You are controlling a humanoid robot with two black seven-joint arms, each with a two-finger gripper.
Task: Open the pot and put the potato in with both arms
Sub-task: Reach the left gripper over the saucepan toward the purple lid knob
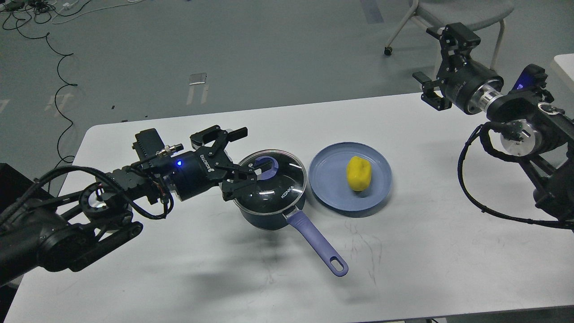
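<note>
A dark pot (264,215) with a purple handle (318,244) stands at the table's middle, covered by a glass lid (282,184) with a purple knob (271,163). A yellow potato (358,173) lies on a blue plate (329,188) just right of the pot. My left gripper (254,149) is open, over the lid's left part, with its near finger reaching the knob and the far finger behind the lid. My right gripper (426,54) is open and empty, high above the table's far right edge.
The white table (179,269) carries only the pot and the plate. A chair (462,11) stands on the floor behind the right arm. Cables (54,49) lie on the floor at the far left. A white edge (566,63) shows at the far right.
</note>
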